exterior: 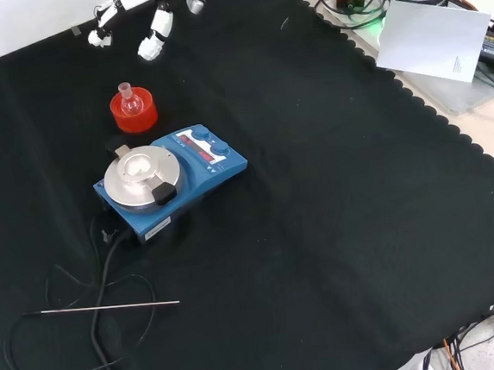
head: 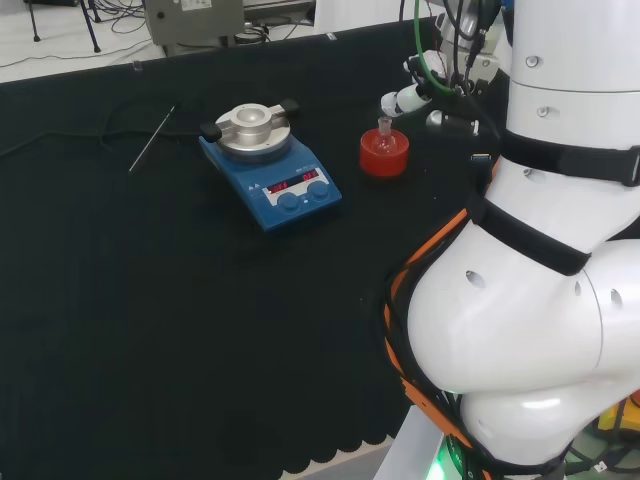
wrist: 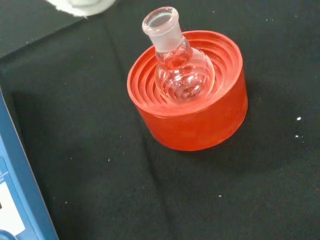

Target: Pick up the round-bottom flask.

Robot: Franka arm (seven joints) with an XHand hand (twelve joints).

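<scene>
1. One thin metal rod (head: 153, 139) lies farthest left in the head view, on the black cloth (head: 150, 330), with a dark cable (head: 60, 135) curving near it; in the front view the rod (exterior: 102, 308) lies low on the cloth among loops of the cable (exterior: 100, 336).
2. Next to the right in the head view stands a blue hotplate stirrer (head: 270, 165), its round metal top plate (head: 253, 130) bare, its panel of knobs towards the camera. In the front view the stirrer (exterior: 170, 180) sits just below the red stand.
3. Right of the stirrer in the head view, apart from it, a red ribbed ring stand (head: 384, 153) rests on the cloth. The round-bottom flask (head: 384, 134), small and of clear glass, sits upright in the stand's hollow, neck up and unstoppered.
4. The wrist view shows the flask (wrist: 176, 65) close: its bulb rests in the ribbed hollow of the stand (wrist: 192, 107), its neck leaning slightly to one side, and it looks empty. A blue corner of the stirrer (wrist: 20, 200) stands beside it.
5. Farther right in the head view the hand (head: 425, 92) hovers above and beyond the stand, clear of the flask. Its fingers hang released and hold nothing; in the front view the hand (exterior: 150, 16) is at the top edge, above the flask (exterior: 129, 100) and the stand (exterior: 133, 113).
6. Rightmost in the head view rise the arm's white links (head: 540, 250).
</scene>
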